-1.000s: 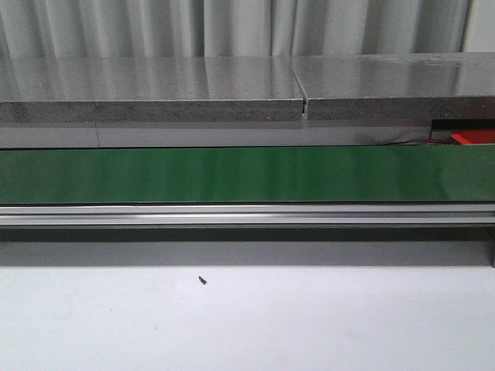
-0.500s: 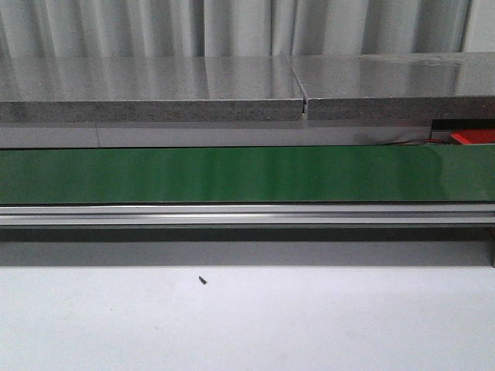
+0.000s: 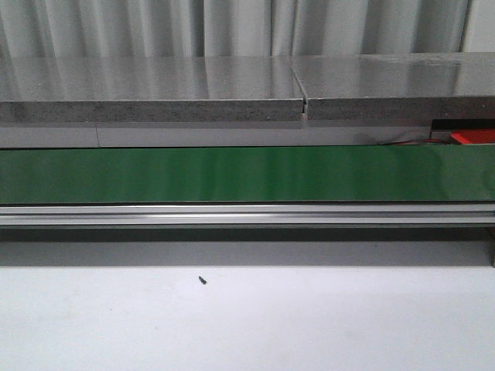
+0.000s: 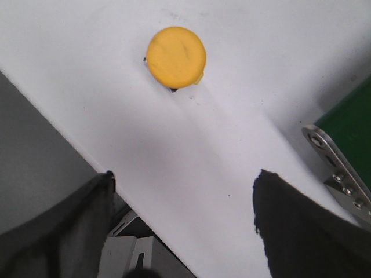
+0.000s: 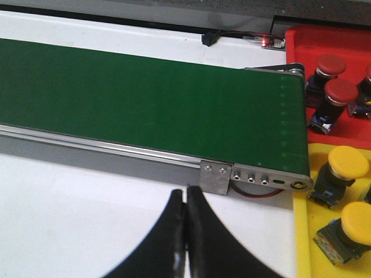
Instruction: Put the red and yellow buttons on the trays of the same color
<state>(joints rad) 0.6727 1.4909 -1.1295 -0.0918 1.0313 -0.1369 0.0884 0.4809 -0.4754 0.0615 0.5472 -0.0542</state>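
A yellow button (image 4: 175,57) stands on the white table, seen from above in the left wrist view. My left gripper (image 4: 182,176) hangs open above the table's edge, apart from the button, nothing between its fingers. In the right wrist view my right gripper (image 5: 186,194) is shut on nothing, over the white table near the conveyor's end. Beyond that end a red tray (image 5: 342,124) holds red buttons (image 5: 340,91). A yellow tray (image 5: 316,243) beside it holds yellow buttons (image 5: 348,162). Neither gripper shows in the front view.
A green conveyor belt (image 3: 247,174) with an aluminium rail (image 3: 247,215) runs across the table, and grey slabs (image 3: 155,97) lie behind it. A sliver of the red tray (image 3: 473,137) shows at the far right. A small dark speck (image 3: 202,280) lies on the white table.
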